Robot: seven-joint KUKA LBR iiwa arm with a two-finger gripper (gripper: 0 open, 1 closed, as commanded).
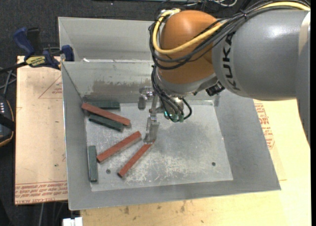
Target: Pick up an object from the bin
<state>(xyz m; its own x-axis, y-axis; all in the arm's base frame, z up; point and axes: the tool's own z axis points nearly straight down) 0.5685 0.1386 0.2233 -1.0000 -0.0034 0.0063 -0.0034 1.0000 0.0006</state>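
In the camera view the hand [151, 138] hangs low near the middle of the bin [197, 165], with its tip at the upper right end of the lower red-brown bar [134, 160]. Whether it is released or clenched I cannot tell. This bar's long axis runs from the hand down to the left, and the upper red-brown bar [119, 146] lies just beside it, almost parallel.

Grey bin [197, 157], red bars [118, 146], green bars [92, 163]
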